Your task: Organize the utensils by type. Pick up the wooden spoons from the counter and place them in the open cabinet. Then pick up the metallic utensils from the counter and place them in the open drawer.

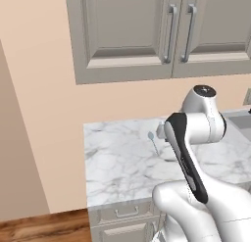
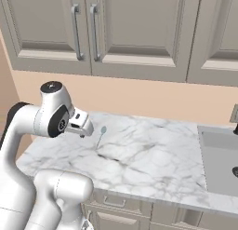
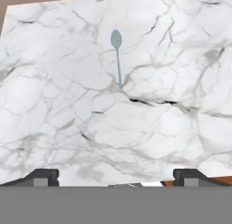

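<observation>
I have the hand (image 3: pixel 116 175) hanging above the worktop (image 2: pixel 153 154) with its two dark fingertips (image 3: pixel 43 175) set as far apart as they go and nothing between them. Looking down along it, I see a slim pale teal spoon (image 3: pixel 117 55) lying flat on the white marble, well ahead of the fingertips and not touched by them; its small oval bowl points away from the hand and its thin handle runs back toward it. From the right base camera the same spoon (image 2: pixel 101 134) lies just beside the wrist end of the arm, near the back of the worktop and toward its left end, with the handle angled toward the front edge. From the left base camera the spoon (image 1: pixel 153 140) shows just left of the arm's dark-striped link, on the worktop (image 1: pixel 117 162). A sink (image 2: pixel 218 159) is set into the worktop well to the right of the spoon. Above the worktop I see grey-beige wall cupboards (image 2: pixel 135 29) with bar handles, their doors shut, and drawer fronts (image 1: pixel 126 212) below the worktop's front edge.
</observation>
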Available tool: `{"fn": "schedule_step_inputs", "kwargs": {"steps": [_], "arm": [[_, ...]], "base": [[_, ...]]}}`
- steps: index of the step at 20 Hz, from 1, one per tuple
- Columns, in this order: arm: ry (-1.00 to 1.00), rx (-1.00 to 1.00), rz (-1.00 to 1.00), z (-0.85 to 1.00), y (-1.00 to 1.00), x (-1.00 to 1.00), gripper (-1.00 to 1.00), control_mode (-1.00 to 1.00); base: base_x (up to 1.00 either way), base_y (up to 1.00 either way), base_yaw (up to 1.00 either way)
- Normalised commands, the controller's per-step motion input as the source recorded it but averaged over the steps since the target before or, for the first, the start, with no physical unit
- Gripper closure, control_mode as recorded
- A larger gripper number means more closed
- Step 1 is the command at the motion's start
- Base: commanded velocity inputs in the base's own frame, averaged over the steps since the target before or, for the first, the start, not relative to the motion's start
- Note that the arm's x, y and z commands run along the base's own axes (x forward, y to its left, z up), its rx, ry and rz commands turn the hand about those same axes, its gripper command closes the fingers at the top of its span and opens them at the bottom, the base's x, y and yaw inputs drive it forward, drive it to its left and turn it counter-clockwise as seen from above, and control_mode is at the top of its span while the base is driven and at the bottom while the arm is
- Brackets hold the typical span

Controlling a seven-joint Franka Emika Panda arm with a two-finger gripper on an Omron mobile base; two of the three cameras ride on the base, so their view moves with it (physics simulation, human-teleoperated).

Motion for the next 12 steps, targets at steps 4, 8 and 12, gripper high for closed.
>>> {"fn": "schedule_step_inputs", "kwargs": {"steps": [4,8,12], "arm": [[0.13,0.0,0.0,-0.22,0.0,0.0,-1.0,-1.0],[0.2,0.0,0.0,-0.32,0.0,0.04,-1.0,-1.0],[0.18,0.0,0.0,-0.34,0.0,0.19,-1.0,-1.0]], "base": [[0.0,0.0,0.0],[0.0,0.0,0.0],[0.0,0.0,0.0]]}}
